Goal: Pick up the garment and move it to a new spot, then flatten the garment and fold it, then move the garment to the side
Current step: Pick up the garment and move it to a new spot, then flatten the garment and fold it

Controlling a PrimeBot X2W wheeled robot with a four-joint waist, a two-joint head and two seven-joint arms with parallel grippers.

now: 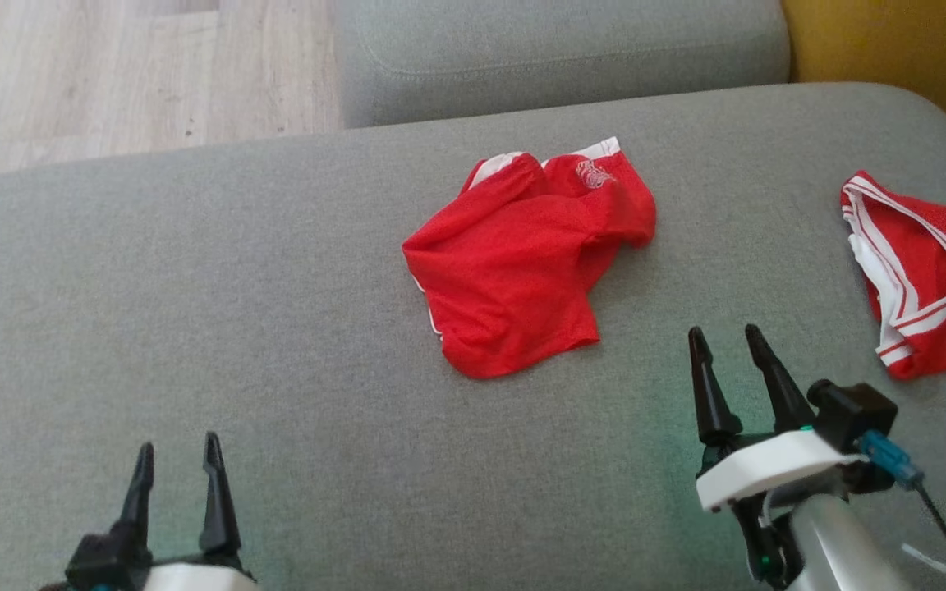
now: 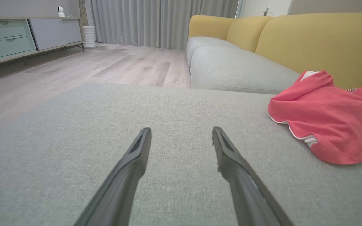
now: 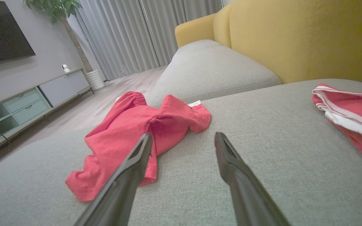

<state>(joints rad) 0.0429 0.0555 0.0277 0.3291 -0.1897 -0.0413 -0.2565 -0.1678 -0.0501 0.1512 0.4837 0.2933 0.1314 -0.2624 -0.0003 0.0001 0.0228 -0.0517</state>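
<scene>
A crumpled red garment (image 1: 522,258) with thin white trim lies in a heap near the middle of the grey sofa seat (image 1: 235,287). In the left wrist view the garment (image 2: 322,119) is off to the right; in the right wrist view it (image 3: 130,135) lies just left of and beyond the fingers. My left gripper (image 1: 178,443) is open at the lower left, well short of the garment, nothing between its fingers (image 2: 130,169). My right gripper (image 1: 725,331) is open too, empty, a little to the right of the garment's near hem (image 3: 183,135).
A second red piece of clothing (image 1: 920,279) with white bands lies at the seat's right edge. A further grey cushion (image 1: 563,57) and the yellow backrest (image 1: 892,49) sit behind. Wooden floor (image 1: 112,74) lies beyond the seat's far left edge.
</scene>
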